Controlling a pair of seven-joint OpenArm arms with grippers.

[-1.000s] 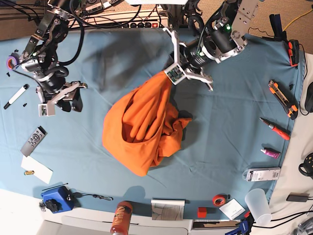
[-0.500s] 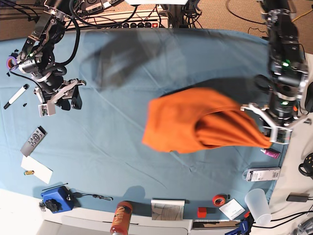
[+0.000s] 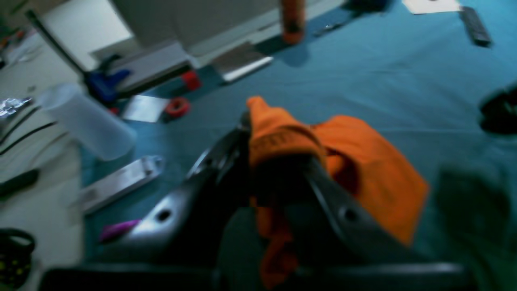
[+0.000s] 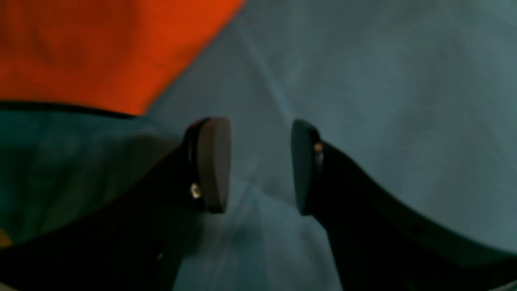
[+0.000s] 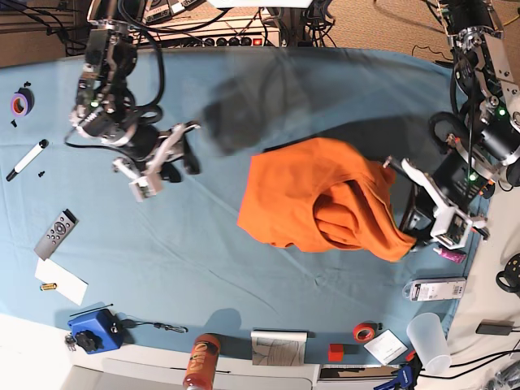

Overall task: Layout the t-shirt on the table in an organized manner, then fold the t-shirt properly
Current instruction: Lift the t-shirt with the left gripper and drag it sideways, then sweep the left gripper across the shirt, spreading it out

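One soft, bright orange t-shirt (image 5: 325, 203) hangs bunched in loose folds right of centre in the base view, above the wrinkled teal cloth of the table (image 5: 244, 284). The left gripper (image 5: 421, 231), at the frame's right edge, is clenched on the shirt's pointed lower-right corner. The right gripper (image 5: 166, 166), upper left, is released, its flat dark pads (image 4: 214, 161) apart over bare cloth. Since half a second ago, the right arm has swung toward the shirt.
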